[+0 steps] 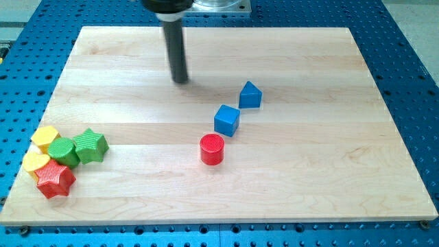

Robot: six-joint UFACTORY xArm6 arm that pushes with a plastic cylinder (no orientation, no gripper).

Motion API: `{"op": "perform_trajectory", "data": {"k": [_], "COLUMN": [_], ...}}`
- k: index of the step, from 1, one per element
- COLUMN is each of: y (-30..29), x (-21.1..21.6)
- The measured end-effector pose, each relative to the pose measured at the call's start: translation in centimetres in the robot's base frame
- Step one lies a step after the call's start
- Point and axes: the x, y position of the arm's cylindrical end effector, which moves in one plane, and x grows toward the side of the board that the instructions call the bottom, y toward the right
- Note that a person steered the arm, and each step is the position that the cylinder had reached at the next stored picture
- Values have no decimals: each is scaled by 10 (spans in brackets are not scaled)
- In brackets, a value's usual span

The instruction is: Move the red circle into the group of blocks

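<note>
The red circle (pixel 212 149) stands near the middle of the wooden board (pixel 309 178). A blue cube (pixel 226 120) sits just above and right of it, and a blue triangular block (pixel 250 95) lies further up and right. The group of blocks lies at the view's left edge: a yellow block (pixel 45 137), a green round block (pixel 64 151), a green star (pixel 90 145), a second yellow block (pixel 36 163) and a red star (pixel 55 180). My tip (pixel 180 79) rests on the board above and left of the red circle, apart from all blocks.
The board lies on a blue perforated table (pixel 411 82). The arm's mount (pixel 219 5) shows at the view's top.
</note>
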Motion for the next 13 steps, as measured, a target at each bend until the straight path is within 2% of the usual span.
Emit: {"op": "perform_trajectory", "data": {"k": [1,2,3,4,7,9,10,11,12,13], "y": [89,183,134,76,72,40,-20,50,35,-64], "x": [-13,51,130,141,145,177,183,189,213,217]}}
